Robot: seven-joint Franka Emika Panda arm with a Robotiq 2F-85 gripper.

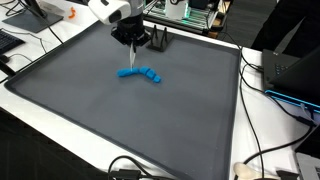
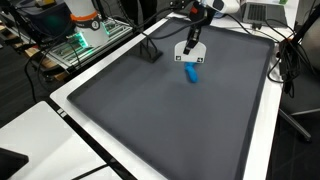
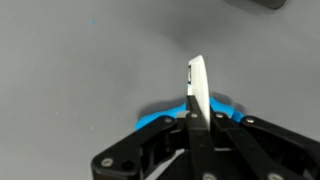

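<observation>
A curved blue segmented object [image 1: 140, 73] lies on the dark grey mat [image 1: 120, 120], toward its far side. It also shows in an exterior view [image 2: 191, 72]. My gripper [image 1: 130, 45] hangs just above it, also seen in an exterior view [image 2: 192, 50]. In the wrist view the two fingers [image 3: 197, 75] are pressed together with a thin white card between them. The blue object [image 3: 152, 115] shows below and behind the fingers, partly hidden by them.
A small black stand [image 1: 157, 40] sits on the mat near the gripper, also seen in an exterior view [image 2: 148, 50]. The mat lies on a white table [image 1: 262, 130] with cables, electronics and a laptop [image 2: 262, 12] around its edges.
</observation>
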